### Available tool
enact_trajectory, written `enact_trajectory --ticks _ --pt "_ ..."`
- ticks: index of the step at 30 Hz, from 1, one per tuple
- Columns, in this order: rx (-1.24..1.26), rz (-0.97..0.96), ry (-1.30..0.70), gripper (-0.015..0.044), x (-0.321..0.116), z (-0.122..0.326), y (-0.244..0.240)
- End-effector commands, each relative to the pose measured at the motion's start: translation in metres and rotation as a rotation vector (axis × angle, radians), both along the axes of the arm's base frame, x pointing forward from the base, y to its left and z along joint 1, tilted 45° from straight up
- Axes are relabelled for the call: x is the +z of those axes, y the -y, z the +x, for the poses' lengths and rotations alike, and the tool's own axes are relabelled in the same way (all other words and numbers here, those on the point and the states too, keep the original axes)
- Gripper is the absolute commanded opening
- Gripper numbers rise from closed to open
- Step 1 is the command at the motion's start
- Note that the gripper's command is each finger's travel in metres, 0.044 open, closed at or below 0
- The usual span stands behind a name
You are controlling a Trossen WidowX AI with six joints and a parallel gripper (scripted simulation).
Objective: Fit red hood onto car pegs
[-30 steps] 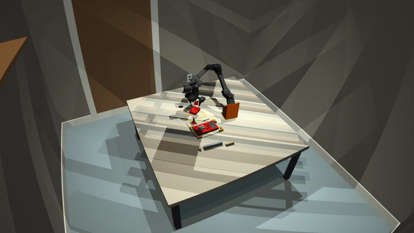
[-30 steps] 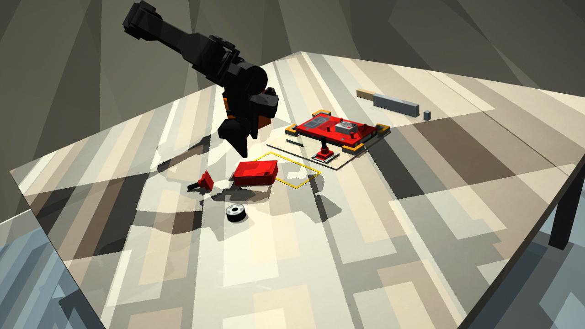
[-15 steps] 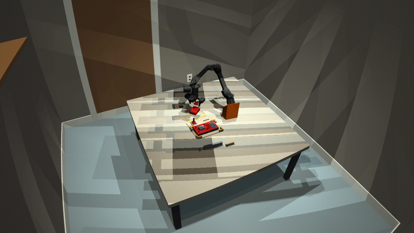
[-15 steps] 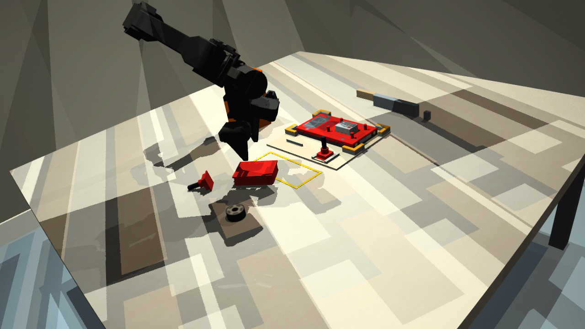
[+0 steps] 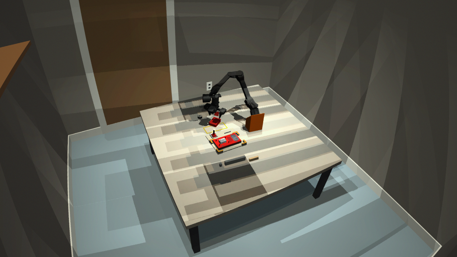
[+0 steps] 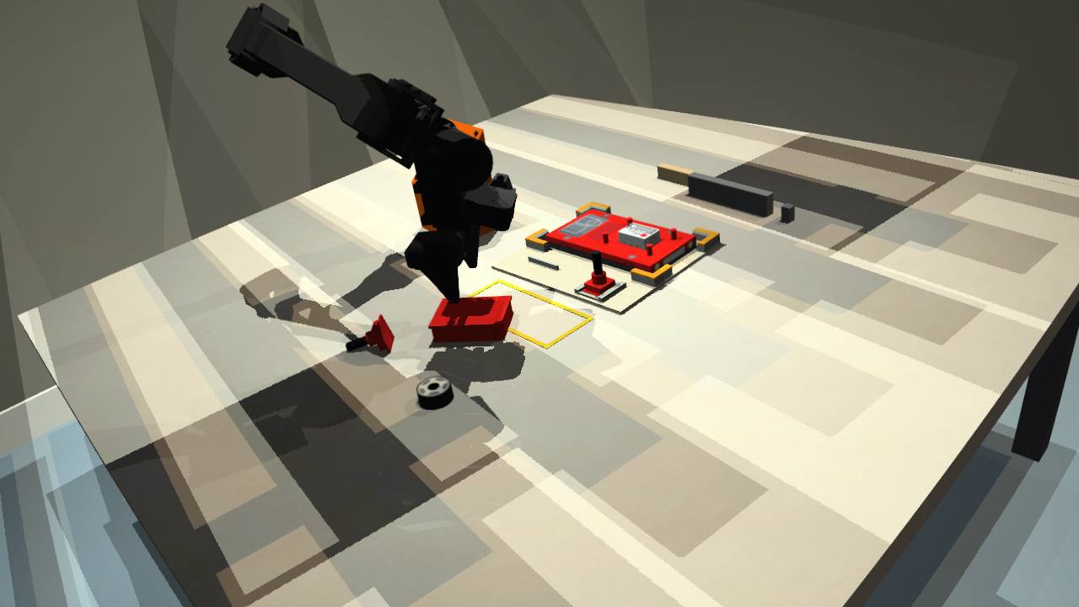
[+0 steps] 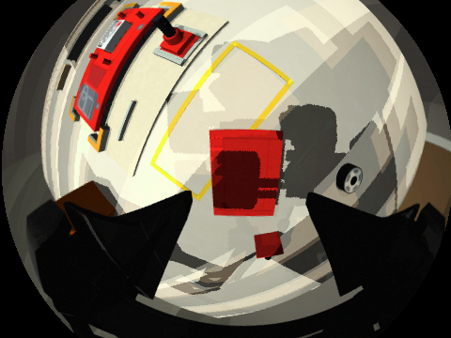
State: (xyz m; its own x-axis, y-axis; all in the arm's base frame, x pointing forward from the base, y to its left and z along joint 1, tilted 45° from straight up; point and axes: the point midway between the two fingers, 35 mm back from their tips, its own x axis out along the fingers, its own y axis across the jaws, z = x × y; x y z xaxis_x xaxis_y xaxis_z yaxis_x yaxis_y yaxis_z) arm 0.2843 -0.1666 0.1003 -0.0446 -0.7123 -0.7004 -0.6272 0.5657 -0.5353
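Our gripper (image 7: 247, 220) hangs just above the hood (image 7: 246, 173) with its jaws spread wide and nothing between them; in the wrist view the two dark fingers stand on either side of the red shell. From the exterior view one fingertip comes down close to the hood's (image 6: 472, 319) near end, though we cannot tell whether it touches. The hood lies on the table (image 6: 754, 422), overlapping a long side of the yellow outlined rectangle (image 6: 549, 317) that extends ahead of the gripper. Further ahead and to the left in the wrist view sits the red chassis (image 7: 108, 69) in its jig with orange corner brackets (image 6: 706, 238), the grey engine block (image 6: 637, 235) on its deck. Between jig and rectangle stands a small red-based post (image 6: 598, 281). Just behind the hood, closer to our wrist, lies a small red funnel-shaped part (image 6: 377, 335), and off to the right a black wheel (image 7: 349, 178).
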Motion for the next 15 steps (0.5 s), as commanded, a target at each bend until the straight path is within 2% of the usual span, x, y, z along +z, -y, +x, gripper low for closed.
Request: enact_trajectory --ticks 1,15 --pt "-0.001 0.006 -0.011 0.0440 -0.0053 -0.0020 0.0026" --pt "-0.001 0.005 -0.011 0.0440 -0.0107 -0.0019 0.0083"
